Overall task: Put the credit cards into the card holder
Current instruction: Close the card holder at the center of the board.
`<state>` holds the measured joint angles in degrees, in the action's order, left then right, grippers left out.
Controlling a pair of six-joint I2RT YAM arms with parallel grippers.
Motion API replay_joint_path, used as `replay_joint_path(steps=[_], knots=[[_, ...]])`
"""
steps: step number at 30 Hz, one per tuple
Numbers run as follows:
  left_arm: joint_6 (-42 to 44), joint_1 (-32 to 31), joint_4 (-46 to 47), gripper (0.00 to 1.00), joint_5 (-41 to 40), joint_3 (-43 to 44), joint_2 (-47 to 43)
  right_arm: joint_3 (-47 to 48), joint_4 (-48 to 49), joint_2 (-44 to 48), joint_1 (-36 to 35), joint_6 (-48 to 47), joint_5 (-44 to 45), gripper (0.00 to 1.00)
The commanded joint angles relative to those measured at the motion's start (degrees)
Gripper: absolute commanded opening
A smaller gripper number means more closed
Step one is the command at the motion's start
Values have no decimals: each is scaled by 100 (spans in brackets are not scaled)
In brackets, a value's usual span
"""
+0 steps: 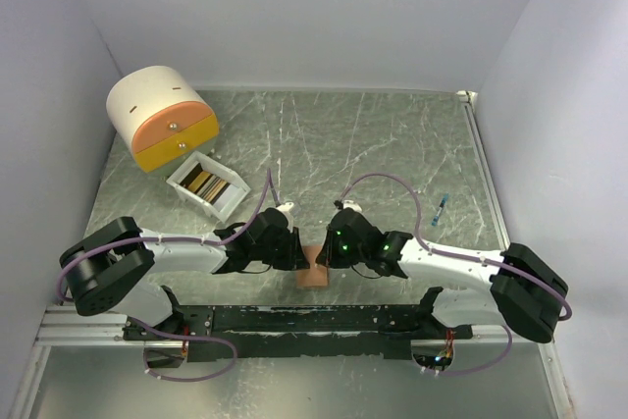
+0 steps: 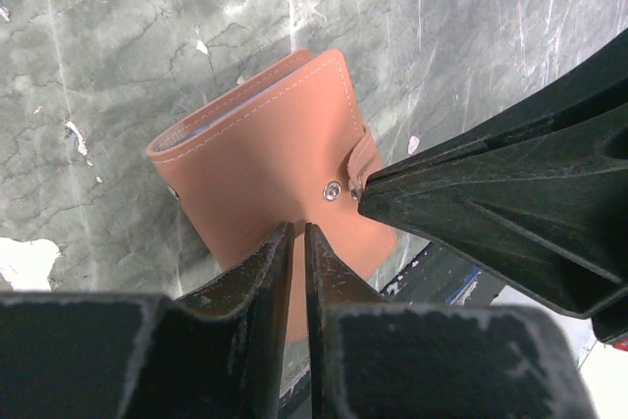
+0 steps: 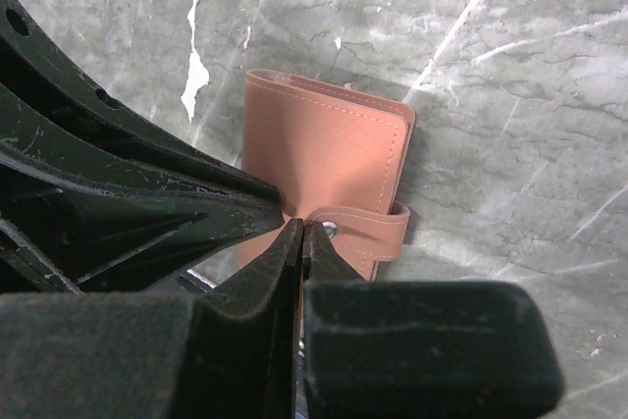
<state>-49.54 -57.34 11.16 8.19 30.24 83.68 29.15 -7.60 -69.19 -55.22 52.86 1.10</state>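
- Two tools meet over the holder [image 1: 314, 278], which lies folded but unsnapped on the tabletop [image 1: 383, 144], near its front edge and midway between the arm bases.
- Left tool [image 2: 297, 231]: clenched to a thin slit, tips over the middle of the holder's cover, just beside the stud [image 2: 333, 190]. Whether it pinches any leather cannot be told.
- Right tool [image 3: 302, 228]: fingers pressed together, tips touching the strap [image 3: 371, 227] at the stud. A grip on the strap cannot be confirmed.
- Step in hand, as judged: opening the holder. One tool should pin the cover flat while the other lifts the strap's free end up and away from the stud. A sideways pull would likely drag the whole holder across the tabletop.
- Cards [image 1: 204, 182] stand on edge in the white box [image 1: 228, 205], well apart from both tools, to the far left. No pocket shows while the holder is shut.
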Motion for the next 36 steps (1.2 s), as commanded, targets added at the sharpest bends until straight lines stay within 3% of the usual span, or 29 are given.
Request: replay_joint_path(steps=[1,36], knots=[[6,-75,-61,22,70,-79,79,-106,274,-54,-24,-9,-110,0],[-38,-159,-70,22,-29,-46,95,-409,594,-285,-26,66,-62,0]])
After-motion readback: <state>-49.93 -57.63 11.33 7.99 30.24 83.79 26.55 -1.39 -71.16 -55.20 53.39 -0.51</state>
